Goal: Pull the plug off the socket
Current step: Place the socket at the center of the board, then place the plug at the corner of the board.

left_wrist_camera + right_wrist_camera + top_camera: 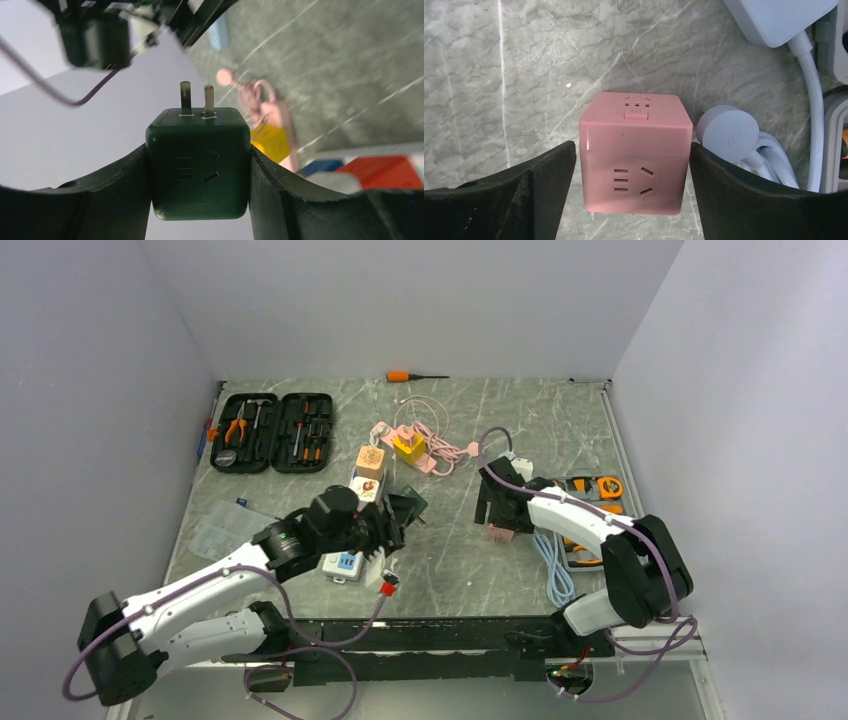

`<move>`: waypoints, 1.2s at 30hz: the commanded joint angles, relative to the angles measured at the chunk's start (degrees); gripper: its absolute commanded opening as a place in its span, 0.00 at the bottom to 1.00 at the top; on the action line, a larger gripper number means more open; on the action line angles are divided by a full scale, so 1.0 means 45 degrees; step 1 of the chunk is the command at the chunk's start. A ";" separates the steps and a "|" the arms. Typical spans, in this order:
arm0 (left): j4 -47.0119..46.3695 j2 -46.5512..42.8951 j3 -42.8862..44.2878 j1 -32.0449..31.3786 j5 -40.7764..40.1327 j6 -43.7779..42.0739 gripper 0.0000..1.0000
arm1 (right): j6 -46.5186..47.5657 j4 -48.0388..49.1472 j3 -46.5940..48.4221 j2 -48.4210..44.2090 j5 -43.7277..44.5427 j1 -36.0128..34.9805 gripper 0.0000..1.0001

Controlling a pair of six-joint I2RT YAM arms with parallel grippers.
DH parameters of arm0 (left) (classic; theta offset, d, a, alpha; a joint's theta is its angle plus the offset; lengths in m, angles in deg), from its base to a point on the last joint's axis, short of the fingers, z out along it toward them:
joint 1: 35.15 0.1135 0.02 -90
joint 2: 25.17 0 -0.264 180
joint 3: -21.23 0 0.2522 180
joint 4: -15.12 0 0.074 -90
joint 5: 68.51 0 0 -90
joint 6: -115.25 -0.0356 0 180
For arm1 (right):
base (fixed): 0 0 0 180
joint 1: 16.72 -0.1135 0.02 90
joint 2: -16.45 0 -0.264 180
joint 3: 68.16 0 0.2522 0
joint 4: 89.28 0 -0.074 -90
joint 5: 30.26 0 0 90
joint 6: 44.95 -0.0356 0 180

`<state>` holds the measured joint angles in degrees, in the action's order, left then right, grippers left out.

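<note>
Your left gripper point(199, 150) is clamped on the dark green cube plug point(199, 165): both fingers point(125, 185) press flat against its sides, and its two metal prongs point(196, 99) stand bare, seated in nothing. From above, that plug sits at the left gripper's tip, left of centre on the table point(470, 570) and well apart from the pink socket cube point(634, 165). Your right gripper point(633, 145) straddles the pink cube, which rests on the marble top. The right-hand finger point(734, 190) touches its side, but a thin sliver shows by the other finger point(539, 185), so it is not truly gripped. A grey round plug point(726, 132) and its coiled cable lie just beside the cube.
</note>
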<state>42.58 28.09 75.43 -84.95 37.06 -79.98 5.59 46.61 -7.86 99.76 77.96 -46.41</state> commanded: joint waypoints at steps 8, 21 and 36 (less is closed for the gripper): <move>0.0343 0.4937 0.2358 -0.2341 0.0461 0.2855 0.00 | 0.0132 -0.0822 0.1809 -0.3276 0.0814 0.0336 0.96; 0.1109 1.2124 0.8279 -0.3757 -0.0557 0.7066 0.00 | 0.0486 -0.1135 0.1434 -0.5952 0.1259 0.0678 0.96; 0.2606 1.2852 0.9815 -0.4832 -0.0507 0.9651 0.99 | 0.0508 -0.1083 0.1243 -0.6085 0.0699 0.1168 0.96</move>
<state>52.02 85.53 113.88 -106.46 34.24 -42.19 7.51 41.83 -2.31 73.49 81.65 -41.51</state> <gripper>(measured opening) 0.989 0.960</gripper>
